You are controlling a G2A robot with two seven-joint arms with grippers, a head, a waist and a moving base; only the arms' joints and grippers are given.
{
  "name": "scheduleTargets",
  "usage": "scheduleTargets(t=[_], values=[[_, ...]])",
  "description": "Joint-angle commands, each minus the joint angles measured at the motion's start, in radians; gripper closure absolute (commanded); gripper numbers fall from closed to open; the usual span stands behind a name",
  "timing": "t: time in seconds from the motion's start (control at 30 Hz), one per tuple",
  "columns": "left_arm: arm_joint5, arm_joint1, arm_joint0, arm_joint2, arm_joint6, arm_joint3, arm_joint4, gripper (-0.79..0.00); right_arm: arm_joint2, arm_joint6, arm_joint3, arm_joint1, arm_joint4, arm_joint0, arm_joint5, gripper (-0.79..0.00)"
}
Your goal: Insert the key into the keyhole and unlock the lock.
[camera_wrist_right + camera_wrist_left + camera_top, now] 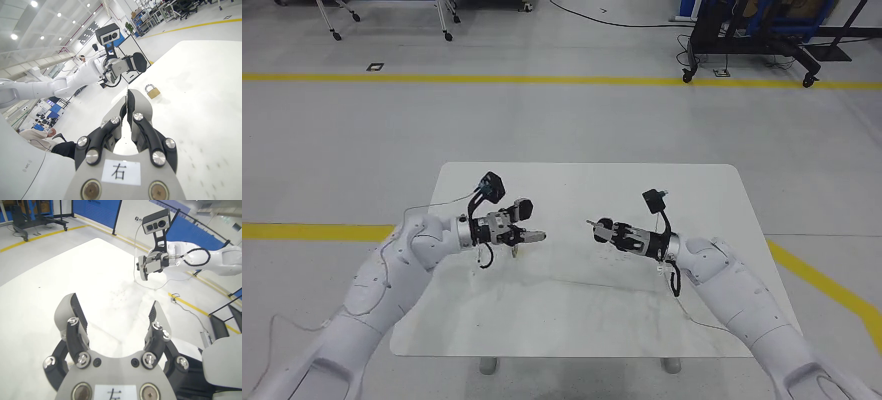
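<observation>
- We see the padlock [152, 91] standing upright on the white table [692, 200], ahead of the right gripper [127, 93] and a little to one side of its tips, apart from them.
- Its long axis runs upward from the table. The silver shackle is on top and the brass body below.
- The padlock lies near the left gripper [114, 300] and lower than it.
- The right gripper's fingers are pressed together on a thin metal blade. We take this for the key [590, 222], though it shows only edge-on.
- The blade runs in line with the fingers and points toward the left gripper.
- The left gripper is spread wide above the table, with nothing between its pads [78, 308].
</observation>
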Motion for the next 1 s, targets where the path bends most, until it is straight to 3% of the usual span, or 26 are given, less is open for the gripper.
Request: scheduleTargets(t=[0.0, 0.2, 0.33, 0.6, 0.7, 0.83, 0.93, 0.97], values=[[0.091, 0.033, 0.053, -0.072, -0.044, -0.095, 0.102, -0.785, 0.000, 0.003, -0.001, 0.000, 0.001, 0.000, 0.000, 0.000], [0.421, 0.088, 0.261, -0.177, -0.288, -0.444, 0.217, -0.785, 0.000, 0.003, -0.001, 0.000, 0.001, 0.000, 0.000, 0.000], [0.597, 0.089, 0.319, -0.166, -0.392, -0.537, 0.265, -0.785, 0.000, 0.003, -0.001, 0.000, 0.001, 0.000, 0.000, 0.000], [0.770, 0.060, 0.280, -0.093, -0.422, -0.485, 0.326, -0.770, 0.000, 0.003, -0.001, 0.000, 0.001, 0.000, 0.000, 0.000], [0.771, 0.045, 0.252, -0.066, -0.411, -0.437, 0.314, -0.643, 0.000, 0.003, -0.001, 0.000, 0.001, 0.000, 0.000, 0.000], [0.773, 0.027, 0.206, -0.027, -0.427, -0.385, 0.319, -0.551, 0.000, 0.003, -0.001, 0.000, 0.001, 0.000, 0.000, 0.000], [0.776, 0.017, 0.186, -0.013, -0.432, -0.364, 0.318, -0.388, 0.000, 0.003, -0.001, 0.000, 0.001, 0.000, 0.000, 0.000], [0.777, 0.015, 0.182, -0.010, -0.433, -0.360, 0.317, -0.376, 0.000, 0.003, -0.001, 0.000, 0.001, 0.000, 0.000, 0.000]])
